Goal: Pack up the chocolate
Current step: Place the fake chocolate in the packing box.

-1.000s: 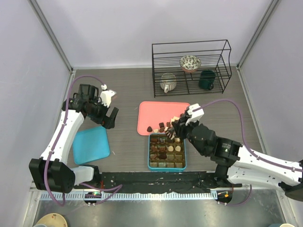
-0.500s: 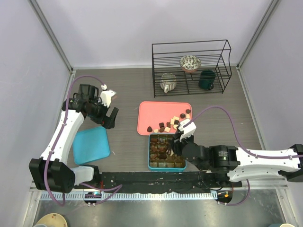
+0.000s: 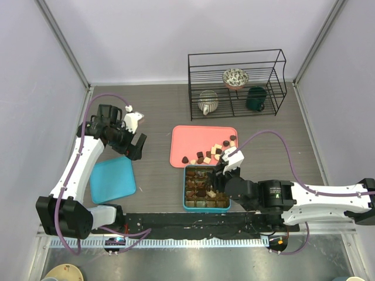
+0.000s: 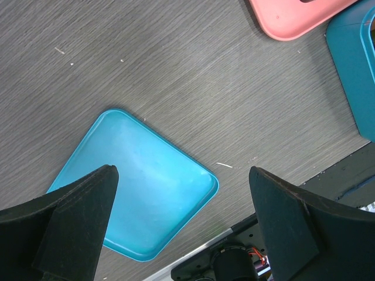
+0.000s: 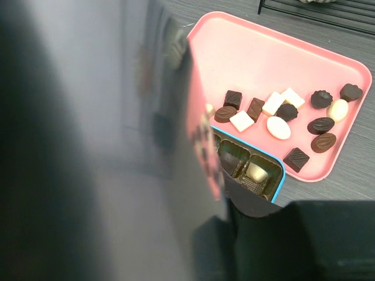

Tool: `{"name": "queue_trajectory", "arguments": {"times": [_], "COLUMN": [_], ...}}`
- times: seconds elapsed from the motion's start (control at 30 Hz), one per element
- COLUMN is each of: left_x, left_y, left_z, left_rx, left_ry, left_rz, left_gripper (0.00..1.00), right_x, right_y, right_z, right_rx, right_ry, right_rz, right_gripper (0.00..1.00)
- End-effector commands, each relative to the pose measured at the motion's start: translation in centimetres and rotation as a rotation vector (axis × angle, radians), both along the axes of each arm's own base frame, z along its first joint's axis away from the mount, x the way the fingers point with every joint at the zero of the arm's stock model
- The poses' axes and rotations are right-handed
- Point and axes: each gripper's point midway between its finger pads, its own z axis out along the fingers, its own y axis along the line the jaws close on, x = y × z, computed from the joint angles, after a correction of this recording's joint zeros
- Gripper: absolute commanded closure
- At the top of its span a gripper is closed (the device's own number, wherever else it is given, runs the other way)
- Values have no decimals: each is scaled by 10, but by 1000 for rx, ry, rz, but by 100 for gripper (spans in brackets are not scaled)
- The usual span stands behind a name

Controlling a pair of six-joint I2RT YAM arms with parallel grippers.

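surface: grey table [image 3: 152,111] | on it: pink tray [image 3: 199,137] | teal box [image 3: 205,207] | blue lid [image 3: 112,179] | wire rack [image 3: 263,67]

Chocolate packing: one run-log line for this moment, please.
left gripper open, empty | right gripper over teal box, grip unclear | chocolate pieces loose on pink tray

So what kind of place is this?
Likely a robot lab cell: plain walls around a table, a left arm and right arm mounted at its edge, and staged props like the rack.
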Motion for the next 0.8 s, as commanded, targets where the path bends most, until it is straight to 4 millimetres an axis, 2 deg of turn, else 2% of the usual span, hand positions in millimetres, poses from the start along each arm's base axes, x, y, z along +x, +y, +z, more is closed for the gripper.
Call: {"name": "queue_trajectory", "arguments": {"times": [0.0, 0.13, 0.37, 0.47, 0.5, 0.57, 0.63, 0.77], "left_x": [1, 1, 3, 4, 4, 4, 4, 5], "left_y": [3, 2, -1, -1, -2, -2, -2, -1], "left_z": [11, 11, 15, 14, 14, 14, 14, 15], "left_rx": [3, 3, -13, -16, -18, -19, -19, -16], "left_ry": [-38, -42, -42, -38, -34, -37, -37, -36], "left_rz": [0, -3, -1, -2, -1, 0, 0, 2], "left_gripper": [0, 0, 0, 0, 0, 0, 0, 0], "right_x": [2, 8, 33, 56, 71, 88, 113, 156], "right_y": [1, -4, -15, -17, -23, -27, -33, -36], "right_z": [13, 20, 54, 65, 65, 63, 69, 73], "right_rx": [81, 92, 64, 98, 102, 80, 110, 163], "right_ry": [-6, -35, -162, -182, -180, -193, -204, -231], "right_rz": [-38, -76, -179, -212, -234, -252, -278, -316], "right_gripper": [58, 59, 63, 65, 66, 67, 67, 68]}}
